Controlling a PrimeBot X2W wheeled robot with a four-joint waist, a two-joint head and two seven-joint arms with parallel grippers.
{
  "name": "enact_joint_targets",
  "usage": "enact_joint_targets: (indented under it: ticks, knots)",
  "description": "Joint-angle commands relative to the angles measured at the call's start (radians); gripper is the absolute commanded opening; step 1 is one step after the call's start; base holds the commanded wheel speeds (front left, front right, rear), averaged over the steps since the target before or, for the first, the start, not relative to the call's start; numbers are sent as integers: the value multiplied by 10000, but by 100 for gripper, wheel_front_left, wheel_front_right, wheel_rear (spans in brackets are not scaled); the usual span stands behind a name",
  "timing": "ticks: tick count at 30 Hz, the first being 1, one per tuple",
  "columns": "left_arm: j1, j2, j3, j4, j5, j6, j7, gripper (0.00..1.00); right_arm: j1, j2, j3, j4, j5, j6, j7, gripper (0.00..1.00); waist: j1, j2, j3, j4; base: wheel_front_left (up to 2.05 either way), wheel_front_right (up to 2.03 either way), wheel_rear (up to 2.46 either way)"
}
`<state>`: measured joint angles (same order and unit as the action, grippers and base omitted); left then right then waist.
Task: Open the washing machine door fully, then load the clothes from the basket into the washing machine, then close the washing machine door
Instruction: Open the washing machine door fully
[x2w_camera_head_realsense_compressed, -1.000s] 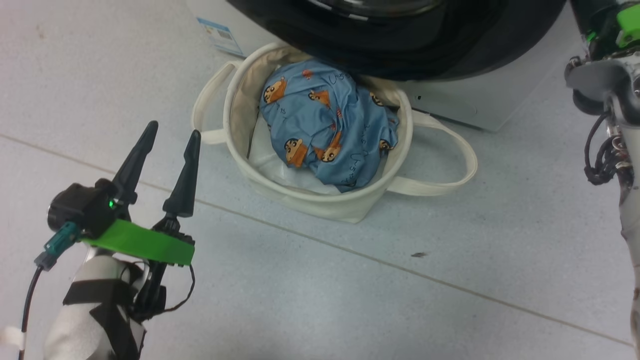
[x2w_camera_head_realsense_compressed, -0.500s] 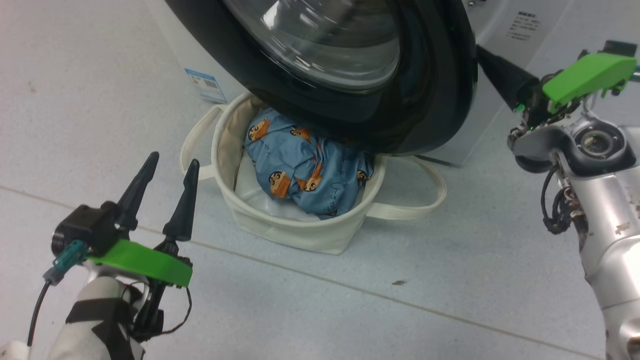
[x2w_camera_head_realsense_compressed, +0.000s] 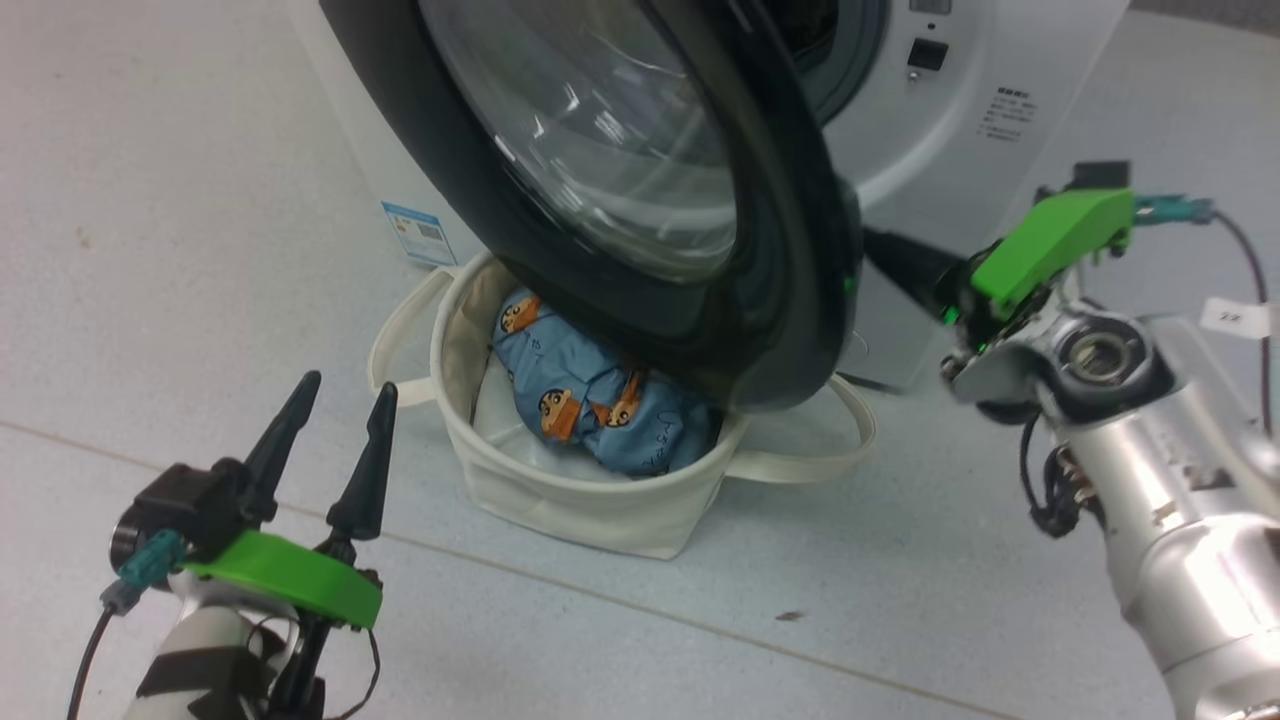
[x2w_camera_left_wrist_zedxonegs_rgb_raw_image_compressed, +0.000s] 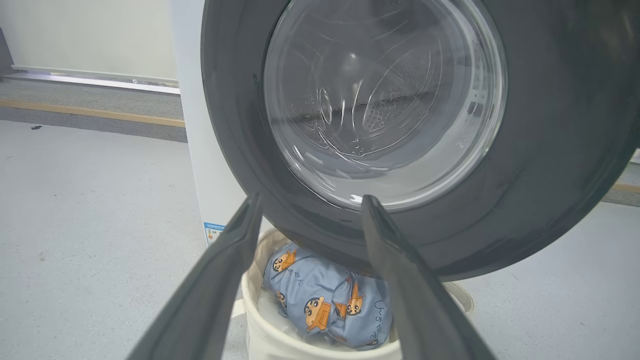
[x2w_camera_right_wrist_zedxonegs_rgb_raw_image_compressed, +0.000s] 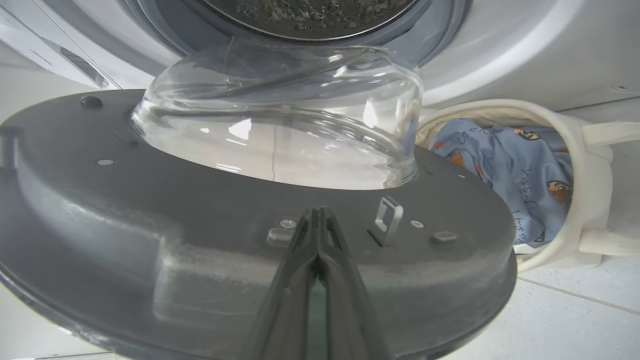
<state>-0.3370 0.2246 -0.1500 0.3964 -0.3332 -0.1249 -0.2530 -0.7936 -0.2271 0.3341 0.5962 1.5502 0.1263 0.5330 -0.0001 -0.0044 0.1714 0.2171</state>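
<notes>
Lower left, the left gripper (x2w_camera_head_realsense_compressed: 349, 382) is held about level, jaws spread apart. At right, the right gripper (x2w_camera_right_wrist_zedxonegs_rgb_raw_image_compressed: 316, 214), jaws pressed together, is levelled at the inner face of the washing machine door (x2w_camera_head_realsense_compressed: 600, 150). The clothes (x2w_camera_head_realsense_compressed: 590, 400) are seen in the basket (x2w_camera_head_realsense_compressed: 560, 495) beneath it.

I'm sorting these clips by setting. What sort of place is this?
Probably a laundry area: a white front-loading washing machine with its door partly open, a canvas basket of printed clothes before it, and plain grey floor tiles.
</notes>
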Motion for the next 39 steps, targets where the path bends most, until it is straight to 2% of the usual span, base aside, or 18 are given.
enact_joint_targets:
  ticks: [1, 10, 14, 17, 20, 28, 39]
  knots:
    - [-177, 313, 381, -204, 12, -57, -88, 100, 32, 188, 193, -289, -139, 44, 76, 0, 1, -1, -145, 42, 0, 0, 0]
    - [259, 213, 474, -24, -149, -45, -70, 100, 363, 432, 833, -568, -489, 44, 417, 0, 1, -1, -579, 247, 0, 0, 0]
    - [349, 92, 731, 88, -469, 164, 58, 100, 512, 494, 1018, -799, -609, 44, 465, 0, 1, -1, -651, 411, 0, 0, 0]
    - [462, 52, 975, 171, -620, 480, 80, 100, 710, 576, 1249, -1079, -740, 44, 544, 0, 1, -1, -760, 678, 0, 0, 0]
    - [583, 38, 1021, 107, -570, 610, 32, 100, 844, 620, 1368, -1292, -838, 44, 528, 0, 1, -1, -867, 902, 0, 0, 0]
    - [897, 173, 921, -24, -2, 1078, -45, 100, 1336, 733, 1540, -1606, -812, 44, 569, 0, 1, -1, -1295, 1658, 0, 0, 0]
    - [1187, 404, 729, -41, 297, 1276, 76, 100, 1665, 1103, 1611, -1795, -565, 44, 584, 0, 1, -1, -1683, 2628, 0, 0, 0]
